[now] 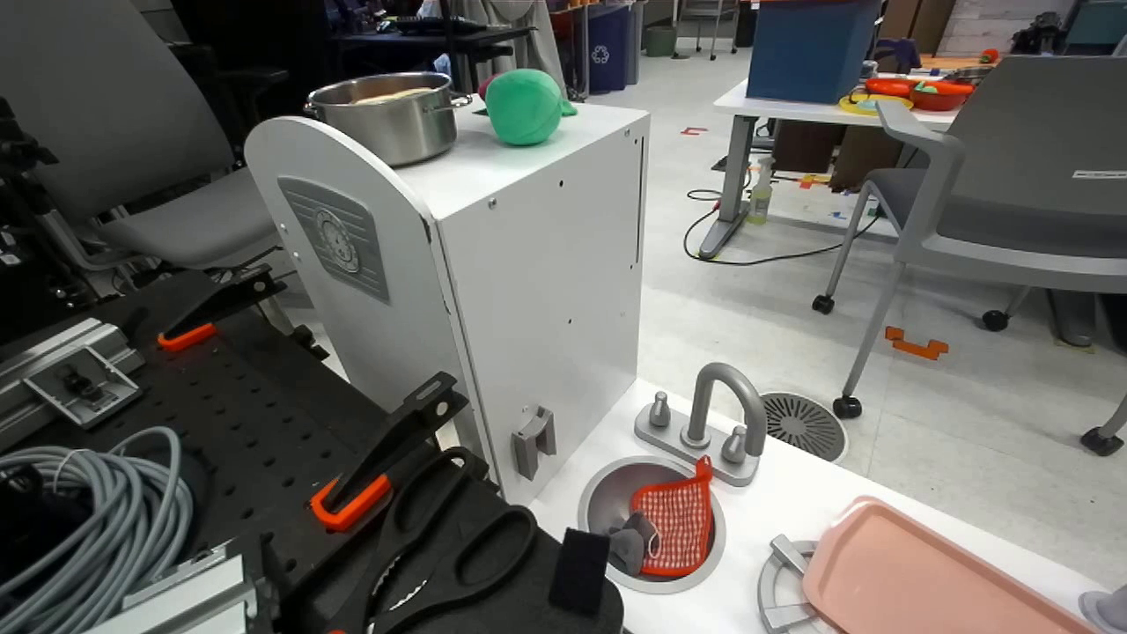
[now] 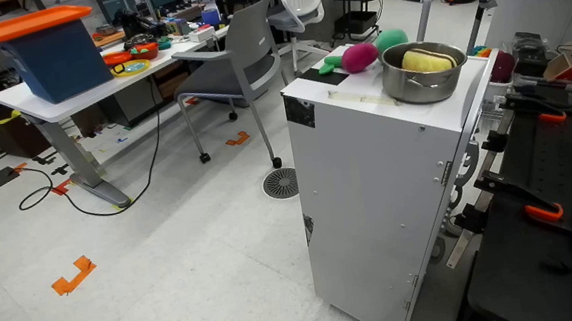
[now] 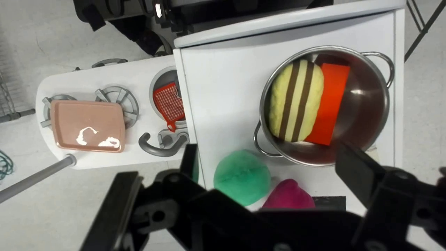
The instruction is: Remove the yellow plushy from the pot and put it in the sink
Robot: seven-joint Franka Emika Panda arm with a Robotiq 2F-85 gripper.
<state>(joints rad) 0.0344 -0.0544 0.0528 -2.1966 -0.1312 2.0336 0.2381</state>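
The yellow plushy [image 3: 296, 101] with brown stripes lies in the steel pot [image 3: 367, 111], against its wall, beside a flat orange-red piece [image 3: 332, 104]. In both exterior views the pot [image 1: 392, 132] [image 2: 421, 86] stands on a tall white cabinet; the plushy [image 2: 427, 60] shows above its rim. Lower down is the grey sink [image 1: 606, 493], next to its arched faucet [image 1: 729, 379]. It holds a red checkered cloth [image 1: 676, 519] and a dark grey item [image 1: 629, 544]. In the wrist view my gripper [image 3: 269, 155] is open above the cabinet top, its fingers wide apart and holding nothing. Neither exterior view shows it.
A green ball-like plush [image 3: 242, 177] and a magenta plush [image 3: 289, 197] sit on the cabinet top [image 3: 226, 87] close to the pot. A raised white panel [image 1: 308, 158] borders that top. Beyond the sink lies a pink tray [image 1: 933, 572] over grey burner grates [image 3: 120, 101].
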